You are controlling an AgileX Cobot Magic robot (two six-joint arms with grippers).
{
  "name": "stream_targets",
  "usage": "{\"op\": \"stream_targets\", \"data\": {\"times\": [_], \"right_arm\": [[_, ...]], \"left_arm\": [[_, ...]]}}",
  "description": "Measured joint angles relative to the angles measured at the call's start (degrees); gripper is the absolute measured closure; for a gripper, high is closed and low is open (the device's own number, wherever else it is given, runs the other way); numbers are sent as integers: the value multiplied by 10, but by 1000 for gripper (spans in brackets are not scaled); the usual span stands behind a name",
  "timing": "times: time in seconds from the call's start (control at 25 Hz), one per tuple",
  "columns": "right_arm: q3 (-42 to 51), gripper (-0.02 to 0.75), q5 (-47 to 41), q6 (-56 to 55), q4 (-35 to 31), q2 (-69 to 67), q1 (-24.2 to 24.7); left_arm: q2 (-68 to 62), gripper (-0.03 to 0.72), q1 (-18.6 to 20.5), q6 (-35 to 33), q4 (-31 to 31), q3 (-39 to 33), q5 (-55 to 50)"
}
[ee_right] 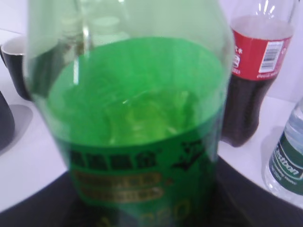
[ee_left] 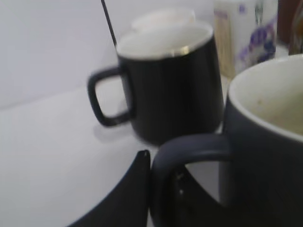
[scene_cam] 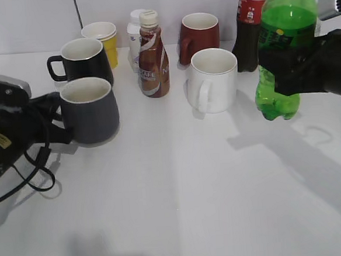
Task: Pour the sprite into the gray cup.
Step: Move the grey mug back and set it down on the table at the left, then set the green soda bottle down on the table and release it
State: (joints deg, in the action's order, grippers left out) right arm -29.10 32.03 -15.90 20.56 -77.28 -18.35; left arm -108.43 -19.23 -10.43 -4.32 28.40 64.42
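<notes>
The sprite point(scene_cam: 281, 35) is a tall green bottle at the right of the exterior view, lifted a little off the table. My right gripper point(scene_cam: 286, 67) is shut around its label; the bottle point(ee_right: 137, 118) fills the right wrist view. The gray cup point(scene_cam: 90, 110) is at the left just above the table. My left gripper point(scene_cam: 62, 132) is shut on its handle; in the left wrist view the handle point(ee_left: 189, 151) sits between the fingers point(ee_left: 161, 189), with the cup's white inside point(ee_left: 274, 99) above it.
A black mug point(scene_cam: 84, 61), a yellow cup point(scene_cam: 103, 42), a brown coffee bottle point(scene_cam: 152, 56), a white mug point(scene_cam: 213, 81), a dark-red mug point(scene_cam: 199, 37) and a cola bottle point(scene_cam: 250, 31) stand across the back. A water bottle point(ee_right: 286, 161) is behind the sprite.
</notes>
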Motion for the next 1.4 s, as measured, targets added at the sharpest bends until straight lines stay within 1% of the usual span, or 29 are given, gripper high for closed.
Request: {"op": "stream_targets", "data": {"times": [0.2,0.32,0.56,0.8,1.08,1.24,1.32,1.4], "right_arm": [[0,378,11,0,2,0,0],[0,378,12,0,2,0,0],[0,378,12,-1,2,0,0],[0,378,12,-2,-1,0,0],[0,378,13,14,-58,-3,1],[0,378,24,66,-139,-36,2],[1,378,47,83,-165,-61,2],[12,378,108,91,-173,-90,2]], "left_arm": [[-12,637,0,1,1,-1,20],[-13,622,0,2,1,-16,32],[-12,537,0,5,2,-52,48],[-9,467,0,5,2,-61,48],[37,449,-15,5,-2,-108,44],[85,449,-23,5,-6,-124,18],[108,449,-23,5,-8,-127,-2],[132,449,-23,5,-10,-127,-23]]}}
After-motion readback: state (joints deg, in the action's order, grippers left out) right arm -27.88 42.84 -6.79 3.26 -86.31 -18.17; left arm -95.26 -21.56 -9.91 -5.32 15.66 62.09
